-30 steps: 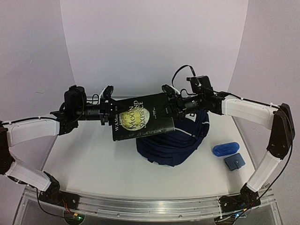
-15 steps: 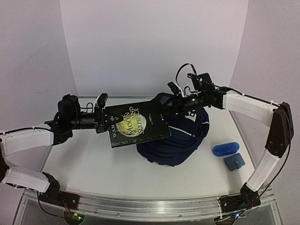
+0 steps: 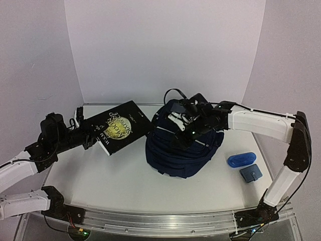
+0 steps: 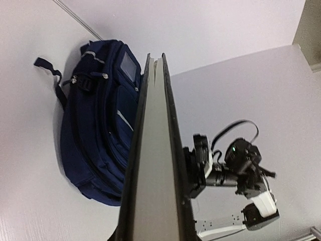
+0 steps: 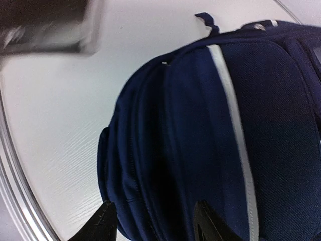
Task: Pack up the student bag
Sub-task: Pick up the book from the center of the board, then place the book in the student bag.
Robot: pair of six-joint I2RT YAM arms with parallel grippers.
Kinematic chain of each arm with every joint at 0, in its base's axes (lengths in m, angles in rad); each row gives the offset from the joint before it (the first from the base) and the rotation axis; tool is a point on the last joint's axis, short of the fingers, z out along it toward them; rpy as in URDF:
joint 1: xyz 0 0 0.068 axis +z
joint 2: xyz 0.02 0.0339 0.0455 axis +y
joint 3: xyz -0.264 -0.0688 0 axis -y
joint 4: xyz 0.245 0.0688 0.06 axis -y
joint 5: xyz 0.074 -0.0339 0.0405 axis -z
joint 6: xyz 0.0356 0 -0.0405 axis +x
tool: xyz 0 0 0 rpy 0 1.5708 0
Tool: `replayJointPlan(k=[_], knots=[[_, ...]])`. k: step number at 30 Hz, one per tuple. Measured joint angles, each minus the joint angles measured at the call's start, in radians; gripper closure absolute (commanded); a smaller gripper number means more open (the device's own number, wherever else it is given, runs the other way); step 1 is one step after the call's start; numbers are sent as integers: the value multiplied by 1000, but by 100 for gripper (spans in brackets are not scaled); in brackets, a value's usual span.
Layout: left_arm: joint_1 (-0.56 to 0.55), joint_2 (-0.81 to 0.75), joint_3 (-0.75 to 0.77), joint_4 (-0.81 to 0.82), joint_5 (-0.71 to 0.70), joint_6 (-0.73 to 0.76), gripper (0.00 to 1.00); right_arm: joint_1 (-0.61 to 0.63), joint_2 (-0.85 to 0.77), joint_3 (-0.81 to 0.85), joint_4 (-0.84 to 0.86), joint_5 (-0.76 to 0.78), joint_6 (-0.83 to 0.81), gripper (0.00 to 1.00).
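Student bag (image 3: 183, 150) lies on the table (image 3: 100, 175), right of centre, navy w/ white stripes, bulging, front side up. Right gripper (image 5: 153, 208) hangs directly over the bag's middle, fingers apart, nothing between them. In the right wrist view both fingertips (image 5: 106, 221) frame the bag's dark seam and the fabric next to a white stripe. Whether they touch the cloth I can't tell, since the fingers sit at the very edge of that pic.

Left gripper (image 3: 92, 137) is well left of the bag, clamped on the near-left edge of a black book (image 3: 118, 125). The book is tilted, cover w/ a gold moon facing up, its far-right corner near the bag's left side but apart from it. In the left wrist view the book shows edge-on, pages pale, w/ the bag beyond it on the left and the right arm on the right.

Right of the bag, near the table's right edge: a blue pouch (image 3: 241, 159) and just beside it a small grey-blue item (image 3: 251, 173), both well apart from the grippers.
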Motion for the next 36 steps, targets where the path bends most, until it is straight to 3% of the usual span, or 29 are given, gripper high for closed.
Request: replayJointPlan(k=[10, 22, 31, 36], knots=[[6, -116, -42, -161, -152, -52, 100, 115, 101, 1, -8, 178, -120, 54], [6, -125, -51, -206, -133, -54, 100, 127, 141, 63, -31, 297, -138, 100], [6, -148, -52, -222, -77, -50, 100, 127, 114, 124, -82, 328, -142, 100], [7, -82, -57, -155, 39, -42, 100, 121, 108, 197, -105, 337, -145, 100]])
